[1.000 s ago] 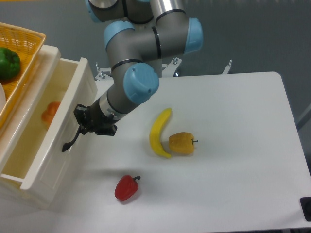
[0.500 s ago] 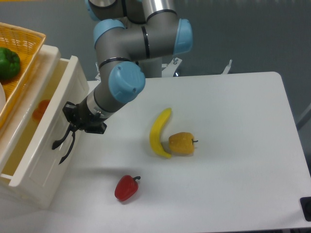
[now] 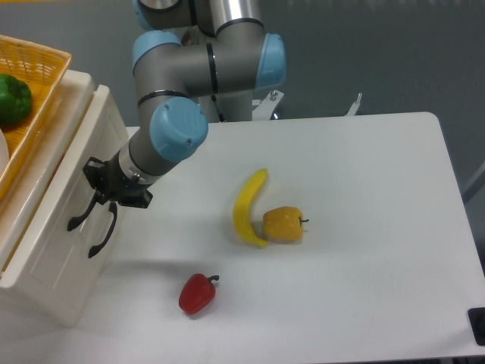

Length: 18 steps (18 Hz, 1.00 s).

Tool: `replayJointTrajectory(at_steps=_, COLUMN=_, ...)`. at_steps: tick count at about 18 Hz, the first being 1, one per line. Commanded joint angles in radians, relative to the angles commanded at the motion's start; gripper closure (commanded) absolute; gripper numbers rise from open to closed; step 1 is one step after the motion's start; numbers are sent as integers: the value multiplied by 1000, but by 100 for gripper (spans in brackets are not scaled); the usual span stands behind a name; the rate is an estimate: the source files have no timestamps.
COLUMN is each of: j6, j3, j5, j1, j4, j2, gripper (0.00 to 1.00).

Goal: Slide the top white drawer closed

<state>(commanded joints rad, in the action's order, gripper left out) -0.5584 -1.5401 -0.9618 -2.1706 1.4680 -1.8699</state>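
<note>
Top white drawer [image 3: 76,189]: glossy cream-white plastic, panelled front, curved black handle [image 3: 78,219] on it. Sits at far left of scene, upper of two in cabinet. Nearly shut; only narrow gap shows along its top edge. Front face angled toward table, my gripper [image 3: 102,189] pressed against it near handle.

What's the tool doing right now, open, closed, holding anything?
Tool: pressed against the top white drawer front by its handle; open or closed, holding anything or not, cannot be told.
</note>
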Motion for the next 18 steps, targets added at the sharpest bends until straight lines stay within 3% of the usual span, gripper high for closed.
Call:
replayJointTrajectory(at_steps=5, j6=5, j3=0, j5=0, j1=17, j4=-3, j2=0, gripper=97)
replayJointTrajectory(at_steps=10, j6=32, j3=0, j5=-2, j1=25, j4=-57, j2=-5, gripper=97)
replayJointTrajectory(at_steps=14, j6=21, j3=2, j5=-5, j1=12, j4=-61, j2=-6, gripper=62)
replayJointTrajectory(at_steps=18, j6=20, j3=14, j5=-25, j1=-55, j4=-66, j2=-6, gripper=60)
